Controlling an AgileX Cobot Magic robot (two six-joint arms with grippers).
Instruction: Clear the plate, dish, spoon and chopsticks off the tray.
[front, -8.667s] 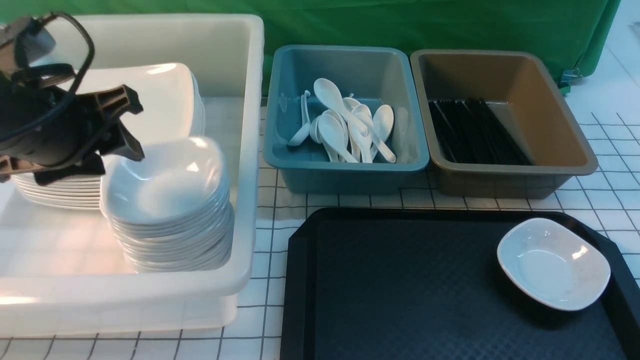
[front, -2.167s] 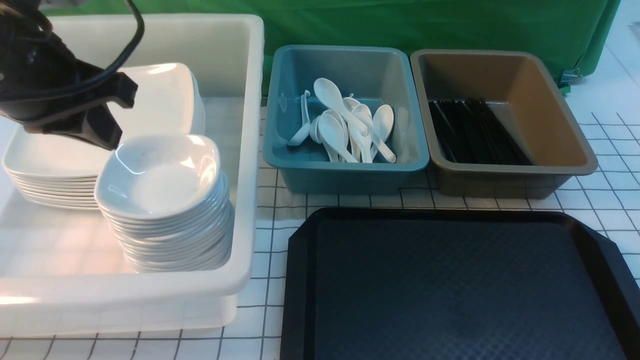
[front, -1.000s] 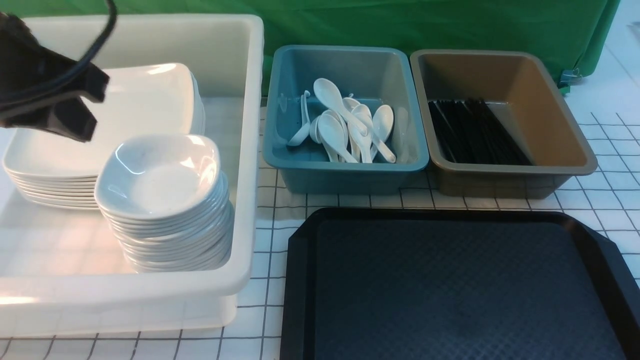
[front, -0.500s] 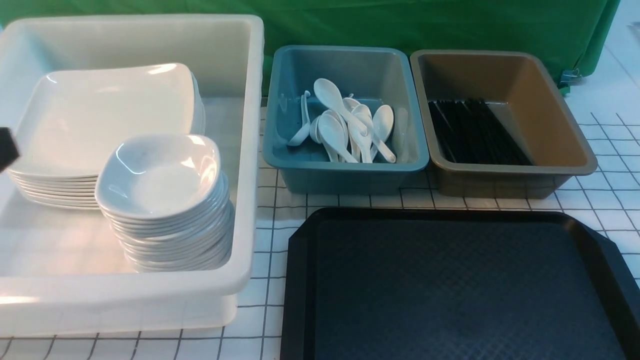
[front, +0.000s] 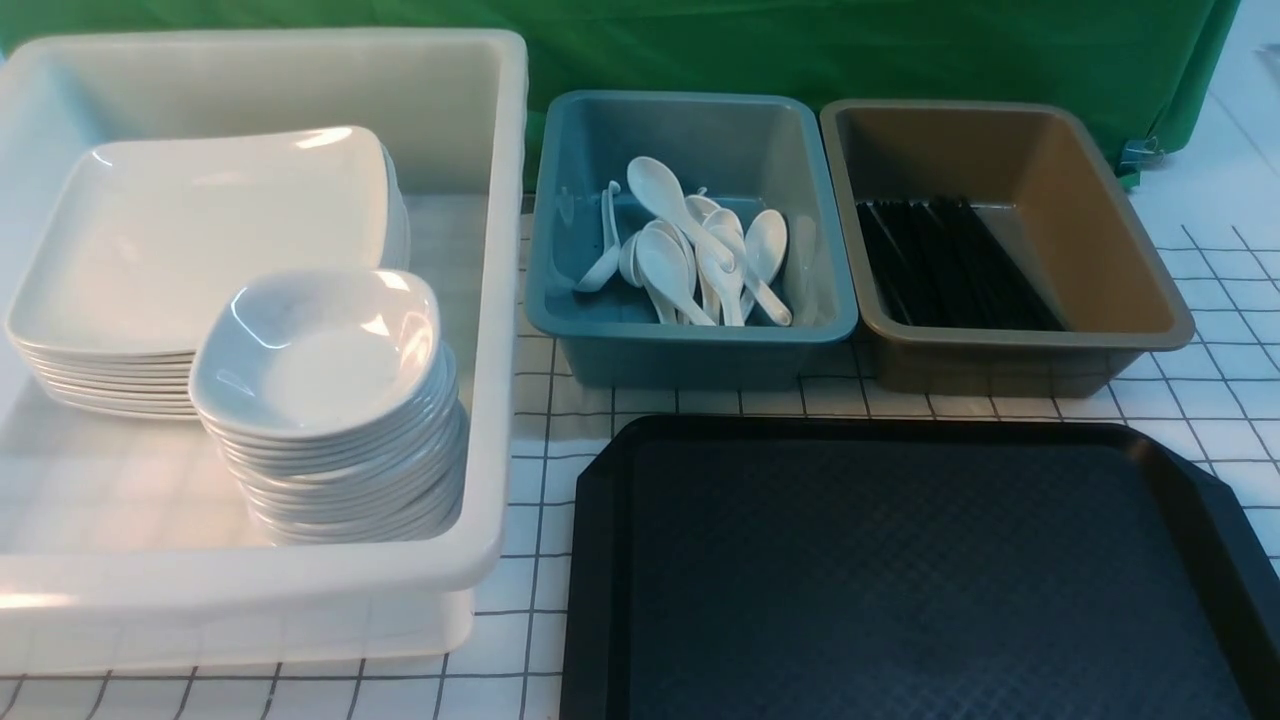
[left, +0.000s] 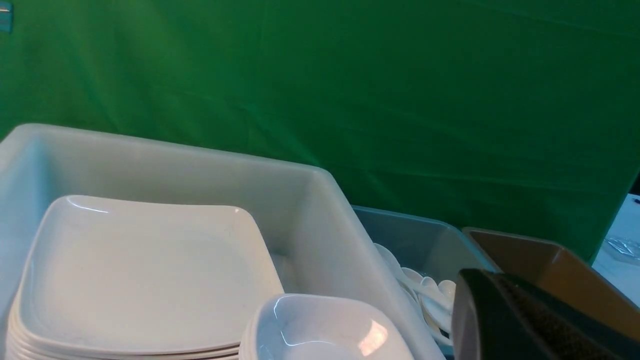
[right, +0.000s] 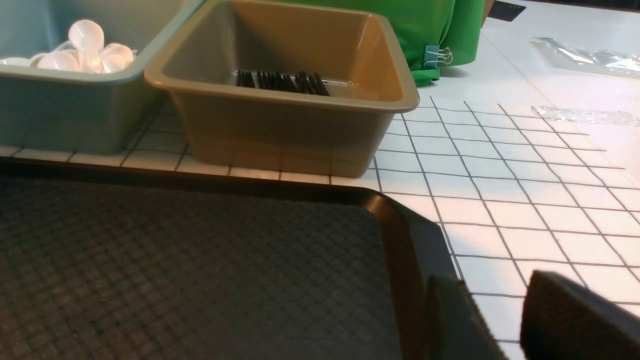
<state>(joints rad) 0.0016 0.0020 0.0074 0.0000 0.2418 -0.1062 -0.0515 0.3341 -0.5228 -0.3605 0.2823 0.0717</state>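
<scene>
Right gripper (right: 500, 320) parted with a gap, empty, over the tray's (front: 590, 560) corner; left gripper (left: 525, 325) shut, empty. Tray bare. Beyond it, spoons (front: 700, 260), chopsticks (front: 950, 265), plates (front: 200, 230) binned. Arms best parked clear.

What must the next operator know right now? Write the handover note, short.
Left gripper: shut, empty, beside the white tub.
Right gripper: jaws apart, holding nothing, over the tray's right edge.
Tray: bare as far as the views show; its near edge is out of frame.
Plates and small dishes: stacked in the white tub.
Spoons: in the teal bin.
Chopsticks: in the brown bin.
Done: nothing visible is left on the tray.
Left: check the tray's unseen near edge, then probably just park both arms.
</scene>
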